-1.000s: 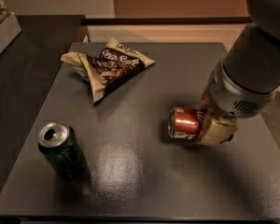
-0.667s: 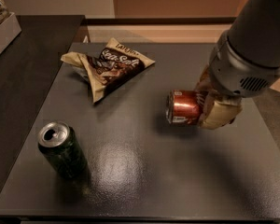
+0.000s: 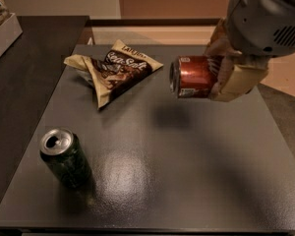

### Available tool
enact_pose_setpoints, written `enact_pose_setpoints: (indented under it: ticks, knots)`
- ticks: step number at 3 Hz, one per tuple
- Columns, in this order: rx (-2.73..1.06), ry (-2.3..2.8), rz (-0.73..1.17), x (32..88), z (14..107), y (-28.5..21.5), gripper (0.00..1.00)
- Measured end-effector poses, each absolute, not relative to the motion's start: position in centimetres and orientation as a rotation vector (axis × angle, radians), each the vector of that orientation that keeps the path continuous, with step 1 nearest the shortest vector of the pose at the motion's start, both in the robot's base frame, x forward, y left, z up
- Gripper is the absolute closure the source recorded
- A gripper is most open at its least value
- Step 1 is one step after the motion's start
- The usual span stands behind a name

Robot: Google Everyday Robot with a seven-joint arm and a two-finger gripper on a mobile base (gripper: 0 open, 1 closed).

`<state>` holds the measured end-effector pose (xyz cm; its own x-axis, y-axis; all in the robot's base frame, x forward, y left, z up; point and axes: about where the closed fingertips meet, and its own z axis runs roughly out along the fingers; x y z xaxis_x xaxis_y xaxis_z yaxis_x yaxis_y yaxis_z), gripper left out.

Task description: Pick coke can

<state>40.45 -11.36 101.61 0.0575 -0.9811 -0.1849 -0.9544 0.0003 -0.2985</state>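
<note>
**Gripper:** The gripper [image 3: 222,67] is at upper right of the camera view, below the grey wrist housing [image 3: 265,18]. Its two tan fingers [image 3: 236,82] are closed on the coke can [image 3: 194,76], one on the far side and one on the near side of the can body.

**Task obj.:** The coke can is held on its side, approx. horizontal, with the silver end facing left and the red body running right into the fingers. A white label patch shows on the lower side near the rim. The can is clear of the table [image 3: 196,191] – no contact – and a soft dark shadow [image 3: 169,116] lies on the surface below it, slightly to the left.

**Other items on the table:**
- Chip bag [image 3: 115,70] – crumpled, lying flat at the far-left area, well apart from the can.
- Dark green can [image 3: 64,157] – upright at near left, top opened, well apart from the gripper.

**Surroundings:** A darker counter [image 3: 29,58] adjoins the table on the left side.
</note>
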Motion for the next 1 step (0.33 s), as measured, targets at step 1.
enact_pose_setpoints:
  ticks: [1]
  knots:
    - [-1.992, 1.919, -0.13, 40.21, 102.51, -10.9, 1.0]
